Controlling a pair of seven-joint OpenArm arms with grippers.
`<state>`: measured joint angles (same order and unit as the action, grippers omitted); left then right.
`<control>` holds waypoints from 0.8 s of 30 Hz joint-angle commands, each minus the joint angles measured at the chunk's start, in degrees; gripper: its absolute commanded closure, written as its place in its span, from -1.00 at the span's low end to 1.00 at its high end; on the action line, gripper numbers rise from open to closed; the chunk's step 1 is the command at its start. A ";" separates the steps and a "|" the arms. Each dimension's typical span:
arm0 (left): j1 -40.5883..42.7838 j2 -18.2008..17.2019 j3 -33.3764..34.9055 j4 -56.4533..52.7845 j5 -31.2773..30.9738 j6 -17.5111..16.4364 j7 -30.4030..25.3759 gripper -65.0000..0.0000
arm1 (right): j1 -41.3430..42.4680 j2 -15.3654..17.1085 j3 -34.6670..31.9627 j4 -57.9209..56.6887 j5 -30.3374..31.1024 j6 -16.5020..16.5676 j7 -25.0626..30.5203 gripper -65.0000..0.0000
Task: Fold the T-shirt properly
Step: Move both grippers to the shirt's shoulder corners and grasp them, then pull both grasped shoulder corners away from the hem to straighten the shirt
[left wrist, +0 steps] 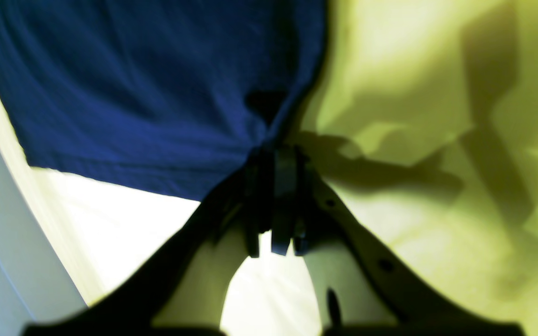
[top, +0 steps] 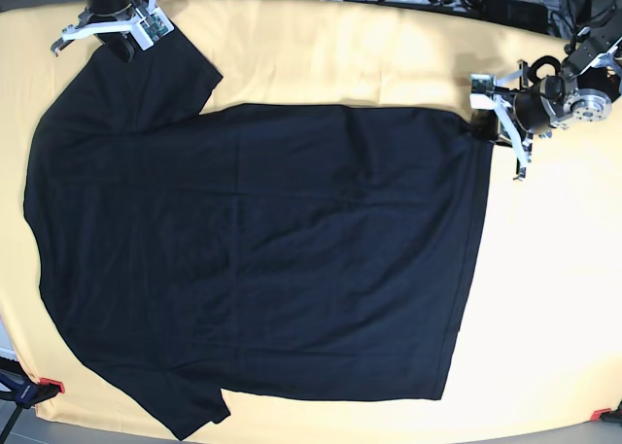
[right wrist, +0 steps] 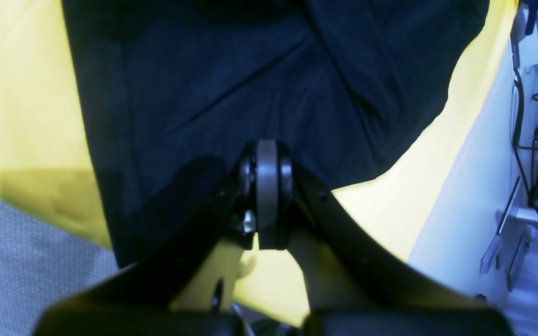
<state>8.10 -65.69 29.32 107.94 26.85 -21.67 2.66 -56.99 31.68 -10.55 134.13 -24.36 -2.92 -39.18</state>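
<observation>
No fold has been made yet: in the base view the black T-shirt (top: 253, 259) lies spread flat across most of the yellow tablecloth (top: 554, 298), filling the frame's left and centre, both sleeves out. The left gripper (top: 483, 123), at upper right, is pinched together on the shirt's hem corner, and the right gripper (top: 124, 38), at upper left, is shut and empty above the upper sleeve. Every fold appears still to come.

table (top: 544, 298): pale yellow tablecloth (top: 321, 65) covering | T-shirt (top: 262, 259): black, spread flat on tablecloth
</observation>
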 commanded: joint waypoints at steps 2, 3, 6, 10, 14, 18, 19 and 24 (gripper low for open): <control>-0.50 -2.32 -0.50 3.06 -0.52 0.48 -0.61 1.00 | -0.50 0.39 0.20 0.87 -0.48 -0.61 0.61 1.00; -0.50 -2.80 -0.50 4.00 -0.50 0.48 -0.61 1.00 | -0.50 0.39 0.20 0.87 -0.48 -0.28 0.61 1.00; -0.52 -3.91 -0.50 5.22 -0.09 0.55 -0.63 1.00 | -0.50 0.39 0.20 0.87 -0.46 2.49 0.63 0.88; -0.52 -4.52 -0.50 5.20 1.25 0.74 1.62 1.00 | -0.48 0.42 0.20 0.87 -0.42 5.16 0.66 0.33; -0.52 -4.98 -0.50 5.20 1.22 0.72 2.34 1.00 | 0.68 0.44 0.26 0.87 -0.46 3.74 1.49 0.16; -0.50 -4.96 -0.50 5.20 1.20 0.92 2.14 1.00 | 4.28 0.44 2.36 0.87 1.79 3.56 1.53 0.10; -0.50 -4.96 -0.50 5.20 1.20 0.92 2.14 1.00 | 5.29 0.44 3.19 -0.24 2.75 3.61 1.55 0.06; -0.50 -4.96 -0.50 5.20 0.68 0.90 2.14 1.00 | 8.48 0.44 5.75 -6.40 7.56 5.60 2.14 0.02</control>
<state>8.08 -69.34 29.30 112.46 27.57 -21.45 4.95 -48.29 31.55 -5.10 126.93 -16.21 3.01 -37.82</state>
